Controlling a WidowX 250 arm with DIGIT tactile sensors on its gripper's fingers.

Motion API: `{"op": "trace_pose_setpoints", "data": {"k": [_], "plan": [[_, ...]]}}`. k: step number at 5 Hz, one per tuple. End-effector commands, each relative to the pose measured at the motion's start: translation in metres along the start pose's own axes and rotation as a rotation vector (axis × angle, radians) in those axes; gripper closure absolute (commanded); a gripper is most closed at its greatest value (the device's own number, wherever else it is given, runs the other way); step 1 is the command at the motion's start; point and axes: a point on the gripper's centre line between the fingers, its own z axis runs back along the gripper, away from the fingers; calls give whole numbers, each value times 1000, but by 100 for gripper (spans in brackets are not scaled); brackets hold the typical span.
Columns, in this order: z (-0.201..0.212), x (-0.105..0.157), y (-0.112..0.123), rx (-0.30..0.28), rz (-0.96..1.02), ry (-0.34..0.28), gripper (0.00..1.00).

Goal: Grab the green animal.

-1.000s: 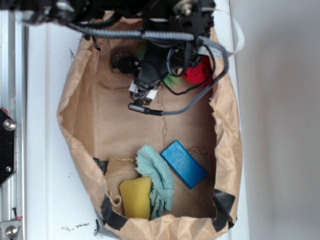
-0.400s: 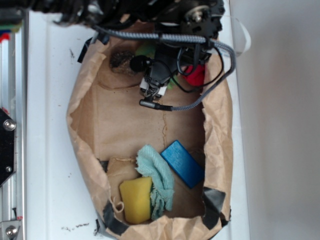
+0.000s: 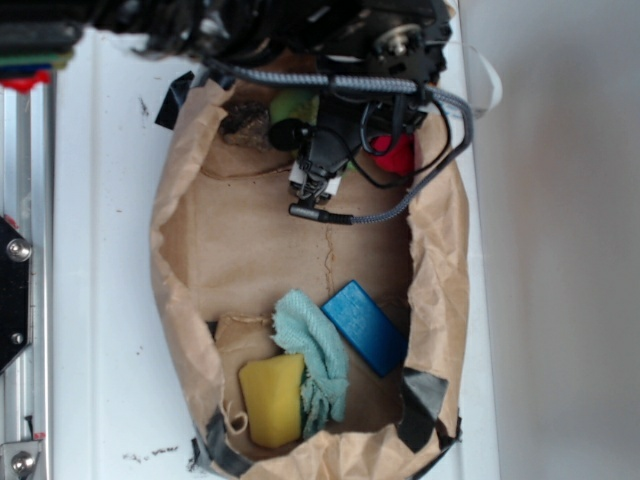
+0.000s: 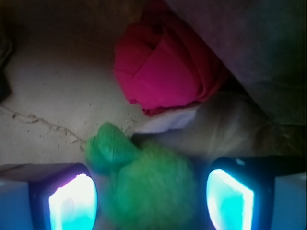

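Observation:
The green animal (image 4: 148, 184), a fuzzy lime-green soft toy, fills the bottom middle of the wrist view. It lies between my two glowing fingertips (image 4: 73, 203), with a narrow gap on each side. My gripper (image 4: 151, 201) is open around it. In the exterior view the gripper (image 3: 322, 175) hangs at the far end of the brown paper bag (image 3: 175, 270). There the arm and cables hide nearly all of the toy.
A red cloth (image 4: 168, 72) (image 3: 398, 155) lies just beyond the toy against the bag's right wall. A dark lump (image 3: 245, 120) sits far left. A blue block (image 3: 366, 327), teal cloth (image 3: 312, 360) and yellow sponge (image 3: 270, 400) lie at the near end.
My gripper has shifted right. The bag's left wall has moved inward to the right and the bag looks narrower.

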Motion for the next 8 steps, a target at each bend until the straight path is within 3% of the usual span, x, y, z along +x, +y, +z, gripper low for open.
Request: {"op": "trace_pose_setpoints", "data": {"k": [1,2,3,4,7,8], "plan": [[-2,16,-4,44,-18,-31,0],[0,5,-13,35,-28,-29,0],[5,3,-13,48,-21,-47,100],[17,0,-13,57,3,-56,100],[66,6,-14,-40,81,-90,100],[91,4,-30,-71,115,-119,100]]}}
